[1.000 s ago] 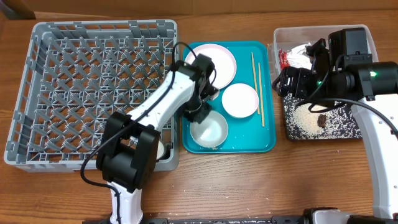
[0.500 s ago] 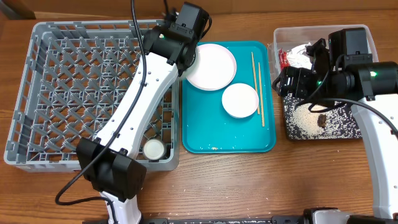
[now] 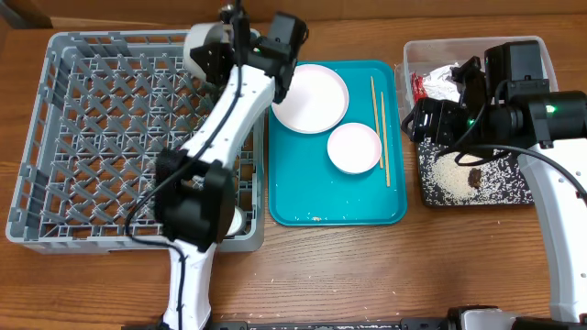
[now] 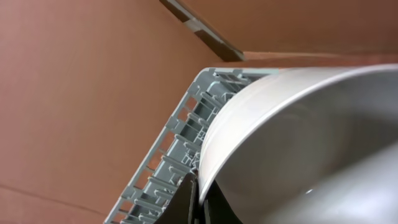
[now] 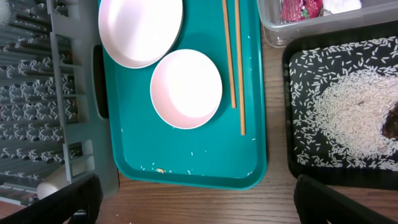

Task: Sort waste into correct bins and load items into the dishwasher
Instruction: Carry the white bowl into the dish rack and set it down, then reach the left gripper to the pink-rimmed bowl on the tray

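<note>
Since the earlier frames the left arm (image 3: pixel 220 128) has carried the bowl (image 3: pixel 204 46) off the teal tray (image 3: pixel 312 197). It is now holding the bowl tilted above the far wall of the dish rack (image 3: pixel 147 38), at the top centre of the overhead view. The left claw (image 4: pixel 194 198) is pinching the bowl's rim, jaws closed on it. The right claw (image 5: pixel 196 186) is hanging wide open and empty, near the left edges of the clear tub (image 3: pixel 431 50) and black tray (image 3: pixel 486 203). The large plate (image 3: pixel 312 96), small plate (image 3: pixel 354 147) and chopsticks (image 3: pixel 381 128) are lying on the teal tray.
</note>
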`<state>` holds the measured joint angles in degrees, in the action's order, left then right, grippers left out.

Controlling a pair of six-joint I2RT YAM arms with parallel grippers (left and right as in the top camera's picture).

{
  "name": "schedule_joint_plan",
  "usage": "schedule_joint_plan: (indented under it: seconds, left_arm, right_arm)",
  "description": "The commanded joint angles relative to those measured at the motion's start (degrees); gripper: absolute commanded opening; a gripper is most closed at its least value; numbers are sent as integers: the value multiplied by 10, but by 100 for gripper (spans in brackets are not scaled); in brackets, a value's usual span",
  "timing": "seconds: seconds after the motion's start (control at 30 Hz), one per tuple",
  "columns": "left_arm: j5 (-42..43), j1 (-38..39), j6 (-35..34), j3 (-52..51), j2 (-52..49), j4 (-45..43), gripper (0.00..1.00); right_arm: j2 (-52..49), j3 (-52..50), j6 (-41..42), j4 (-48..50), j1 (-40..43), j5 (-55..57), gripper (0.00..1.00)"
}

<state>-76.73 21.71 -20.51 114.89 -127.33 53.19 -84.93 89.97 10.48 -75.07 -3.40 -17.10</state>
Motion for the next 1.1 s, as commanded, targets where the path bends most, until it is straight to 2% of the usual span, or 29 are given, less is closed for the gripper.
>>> schedule_joint_plan:
  seconds: [0.0, 0.17, 0.37, 0.6, 0.63, 0.67, 0.7, 0.73, 0.87, 1.07]
  left_arm:
    - [-74, 0, -2, 3, -46, -12, 4]
    - [-90, 1, -3, 3, -71, -13, 4]
    - [-49, 12, 11, 3, -71, -12, 4]
    - [82, 28, 12, 3, -71, -5, 4]
    - [104, 28, 13, 3, -71, -5, 14]
    - [113, 28, 13, 3, -71, 0, 37]
    - [122, 28, 15, 3, -71, 11, 54]
    - [123, 28, 23, 3, -71, 19, 60]
    - [153, 35, 69, 3, -71, 45, 66]
    - [268, 39, 63, 10, -68, 104, 66]
  right_arm:
    - [-1, 1, -1, 2, 3, 6, 100]
    - [-1, 1, -1, 2, 3, 6, 100]
    - [-1, 1, -1, 2, 3, 6, 100]
    - [-1, 1, -1, 2, 3, 6, 100]
    - [-1, 1, -1, 2, 3, 6, 100]
    - [-1, 1, -1, 2, 3, 6, 100]
    - [-1, 1, -1, 2, 3, 6, 100]
    - [-1, 1, -1, 2, 3, 6, 100]
    - [-1, 1, -1, 2, 3, 6, 100]
    - [-1, 1, -1, 2, 3, 6, 100]
